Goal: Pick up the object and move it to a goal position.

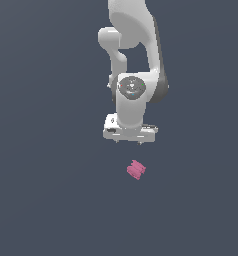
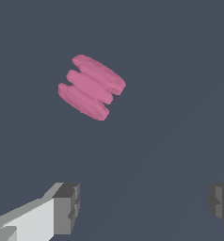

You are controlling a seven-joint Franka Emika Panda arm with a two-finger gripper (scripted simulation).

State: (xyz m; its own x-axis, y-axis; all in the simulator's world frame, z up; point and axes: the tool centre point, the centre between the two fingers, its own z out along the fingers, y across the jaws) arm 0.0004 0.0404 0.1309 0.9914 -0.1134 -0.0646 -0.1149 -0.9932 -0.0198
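Hanging from the white arm (image 1: 133,55), the claw (image 1: 129,142) points down over a plain dark grey-blue floor (image 1: 46,200) with its two fingers set wide apart and nothing between them. In the exterior view only the short dark tips of the fingers show under the flat white bar of the claw's body, one near each end of that bar. The wrist view shows them better: one finger (image 2: 62,209) has a pale grey body ending in a darker ridged pad, and the other finger (image 2: 221,204) is only partly in the picture at the edge, also dark and ridged, with a broad stretch of bare floor between the two. The pink lump (image 1: 136,170) lies on the floor, apart from the claw and not touched by it. In the exterior view it sits below the claw in the picture and a little toward the exterior view's right of the claw's middle, with a clear gap of floor between it and the fingertips. The lump (image 2: 92,86) is small against the claw's width and looks like three stubby rounded ridges stacked side by side, lying at a slant. In the wrist view it is outside the space between the fingers, well above them in the picture and a little toward the pale finger's side.
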